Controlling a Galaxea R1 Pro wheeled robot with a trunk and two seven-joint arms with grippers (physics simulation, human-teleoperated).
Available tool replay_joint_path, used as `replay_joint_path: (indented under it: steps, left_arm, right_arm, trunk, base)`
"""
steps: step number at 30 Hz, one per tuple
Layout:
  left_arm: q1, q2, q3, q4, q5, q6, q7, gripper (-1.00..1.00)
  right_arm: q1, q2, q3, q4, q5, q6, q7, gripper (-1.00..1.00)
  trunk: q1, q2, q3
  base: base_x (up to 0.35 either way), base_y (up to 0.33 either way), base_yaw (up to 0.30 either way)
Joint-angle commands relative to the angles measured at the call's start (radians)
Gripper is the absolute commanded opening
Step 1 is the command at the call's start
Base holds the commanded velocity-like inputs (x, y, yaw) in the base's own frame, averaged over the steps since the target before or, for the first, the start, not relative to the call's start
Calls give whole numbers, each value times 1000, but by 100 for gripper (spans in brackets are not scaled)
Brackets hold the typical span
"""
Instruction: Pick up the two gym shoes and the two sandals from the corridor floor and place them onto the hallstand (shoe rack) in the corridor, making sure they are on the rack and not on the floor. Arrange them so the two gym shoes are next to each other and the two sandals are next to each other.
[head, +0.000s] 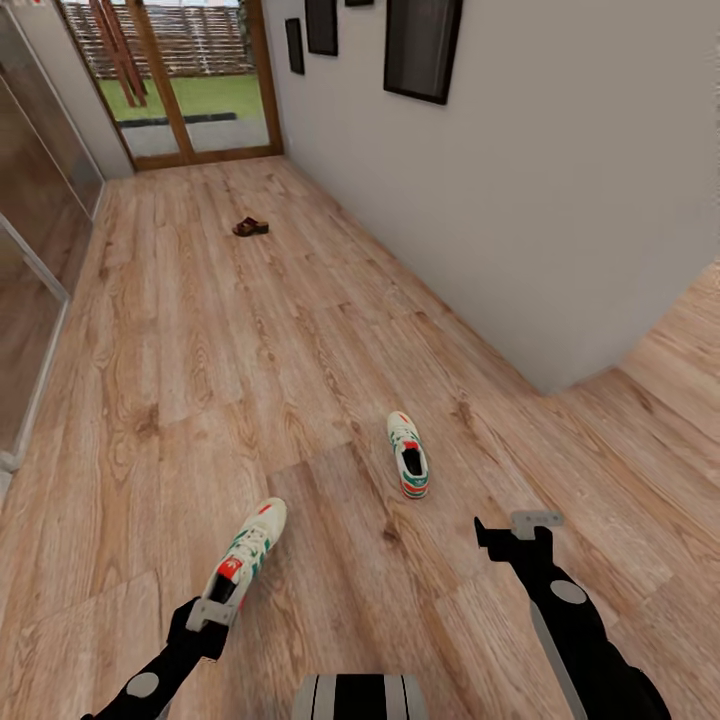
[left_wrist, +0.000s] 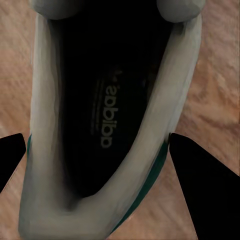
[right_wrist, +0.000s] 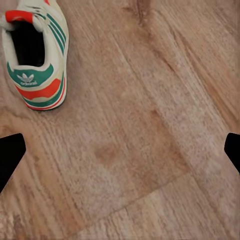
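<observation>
Two gym shoes and one sandal on the corridor floor (head: 180, 400).
Left gripper (head: 208, 618), fingers closed on its sides, holds the near gym shoe (head: 245, 562) at 7 o'clock; right gripper (head: 512, 530), unclenched, hovers at 4 o'clock beside the second gym shoe (head: 408, 455); sandal (head: 250, 227) far off at 11 o'clock.

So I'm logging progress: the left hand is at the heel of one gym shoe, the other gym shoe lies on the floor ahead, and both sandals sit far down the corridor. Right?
Not quite. The head view shows a single sandal far down the corridor, not both. The rest holds: the left hand is at the heel of one gym shoe, its fingers either side of the opening in the left wrist view, and the other gym shoe lies on the floor ahead.
</observation>
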Motion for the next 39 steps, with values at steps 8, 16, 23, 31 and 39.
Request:
replay_joint_path:
  steps: [8, 16, 23, 31, 39]
  left_arm:
    - [-12, -2, 0, -50, 170, 8, 11, -100]
    - [-8, -1, -1, -82, 284, 12, 71, -100]
    - [-3, -4, 0, -85, 297, 10, 134, -100]
    - [-1, -6, 0, -85, 299, 6, 140, -100]
    - [-1, -7, -1, -85, 299, 6, 140, -100]
  right_arm:
    - [0, 0, 2, -1, 0, 5, -3, 100]
    - [0, -1, 1, 6, 1, 3, -3, 100]
    - [1, 0, 2, 67, 1, -1, -2, 100]
    - [0, 0, 2, 111, 1, -5, 3, 100]
    - [1, 0, 3, 152, 1, -25, 3, 100]
  trunk:
    - [-4, 2, 33]
    - [-7, 4, 75]
    - [-10, 5, 113]
    - [-14, 7, 157]
    - [-18, 9, 200]
  base:
    - [0, 0, 0]
    - [0, 0, 0]
    - [0, 0, 0]
    - [0, 0, 0]
    - [0, 0, 0]
